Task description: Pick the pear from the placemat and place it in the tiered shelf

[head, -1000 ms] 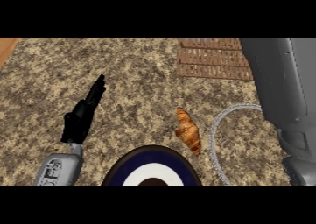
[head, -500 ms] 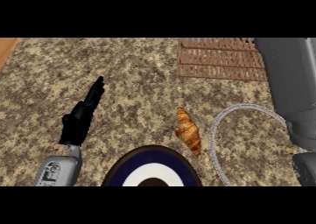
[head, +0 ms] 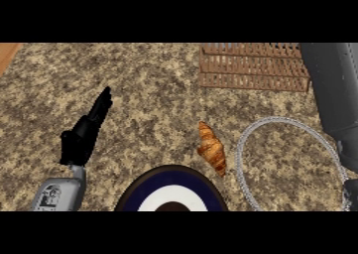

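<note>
No pear shows anywhere in the head view. The round placemat (head: 244, 149), the same stone colour as the counter with a pale silvery rim, lies at the lower right. My grey right forearm (head: 339, 94) crosses its right side and runs up to the view's top right corner, where the hand is out of sight. The tiered shelf (head: 251, 67), brown and woven, stands at the top right, just left of that forearm. My left hand (head: 83, 136) rests on the counter at the left, open with straight fingers pointing up, holding nothing.
A croissant (head: 212, 149) lies on the counter just left of the placemat's rim. A dark blue and white plate (head: 141, 191) sits at the bottom centre. A wooden strip (head: 2, 59) borders the counter at the top left.
My right forearm has shifted a little to the right, uncovering more of the placemat's rim. The left hand has shifted slightly to the left.
</note>
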You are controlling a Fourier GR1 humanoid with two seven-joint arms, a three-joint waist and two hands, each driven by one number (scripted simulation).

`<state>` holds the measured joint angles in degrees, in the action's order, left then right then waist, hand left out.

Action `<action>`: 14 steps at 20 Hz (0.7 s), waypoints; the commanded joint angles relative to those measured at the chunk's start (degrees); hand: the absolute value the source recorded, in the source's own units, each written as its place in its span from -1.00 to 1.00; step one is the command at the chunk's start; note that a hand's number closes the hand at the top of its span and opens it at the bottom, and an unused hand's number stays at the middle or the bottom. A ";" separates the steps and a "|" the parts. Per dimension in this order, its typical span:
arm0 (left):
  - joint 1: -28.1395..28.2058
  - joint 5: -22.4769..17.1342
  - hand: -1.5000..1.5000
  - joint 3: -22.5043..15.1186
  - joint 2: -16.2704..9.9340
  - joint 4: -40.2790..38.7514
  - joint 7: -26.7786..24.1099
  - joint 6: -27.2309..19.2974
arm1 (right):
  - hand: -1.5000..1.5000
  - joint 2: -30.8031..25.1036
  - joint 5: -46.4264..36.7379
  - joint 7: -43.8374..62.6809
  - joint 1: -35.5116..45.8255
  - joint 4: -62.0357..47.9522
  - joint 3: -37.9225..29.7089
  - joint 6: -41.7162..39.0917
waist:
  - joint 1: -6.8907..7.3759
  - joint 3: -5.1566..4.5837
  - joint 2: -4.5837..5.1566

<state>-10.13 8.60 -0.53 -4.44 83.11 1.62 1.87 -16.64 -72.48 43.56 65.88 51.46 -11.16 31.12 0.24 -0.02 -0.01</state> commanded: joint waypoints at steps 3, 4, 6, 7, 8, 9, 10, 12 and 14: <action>-3.07 0.94 0.00 -0.23 1.63 -2.25 0.62 -1.71 | -1.00 0.79 3.42 1.50 2.36 2.87 -1.59 0.02 | 0.01 0.00 0.05; -1.17 0.97 0.00 -1.00 1.24 0.01 1.34 -0.90 | -1.00 -0.27 7.85 -3.77 -3.97 7.38 -2.55 2.02 | -0.33 0.04 -0.10; 3.12 1.44 0.00 -2.06 1.40 2.88 0.74 -0.95 | -1.00 0.92 8.34 -1.09 -0.18 7.52 -2.77 0.73 | 0.24 0.03 -0.13; -0.05 0.95 0.00 -1.05 1.70 0.31 -0.24 -1.26 | -1.00 1.70 7.78 -0.16 0.68 8.35 -2.15 1.14 | 0.00 0.01 -0.05; -2.13 0.78 0.00 0.39 0.56 -2.79 -1.83 -0.81 | -1.00 -1.44 12.70 -6.04 -1.21 4.68 -5.20 2.98 | 0.08 0.02 0.21; -1.41 1.33 0.00 -0.75 2.43 -3.96 -2.56 -1.89 | -1.00 -0.07 11.39 -2.32 2.52 6.30 -3.32 -1.65 | -0.02 -0.01 0.07; -0.17 2.23 0.00 -1.97 2.20 0.61 1.37 -2.10 | -1.00 1.50 11.78 -2.14 -0.62 9.74 -2.49 -0.79 | -0.05 0.02 -0.11; -1.15 0.41 0.00 0.21 0.67 -2.73 -0.51 -0.24 | -1.00 0.42 14.01 -2.81 1.86 9.34 -2.82 -3.31 | -0.04 0.00 -0.02; -0.05 1.50 0.00 -1.40 1.95 0.33 0.83 -1.48 | -1.00 0.49 16.03 -5.76 -1.04 9.71 -3.81 0.84 | 0.13 0.02 0.02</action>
<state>-10.50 9.44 -1.22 -3.20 82.71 1.91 1.08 -16.17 -59.74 40.11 65.91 60.19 -14.22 30.48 0.27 -0.02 -0.04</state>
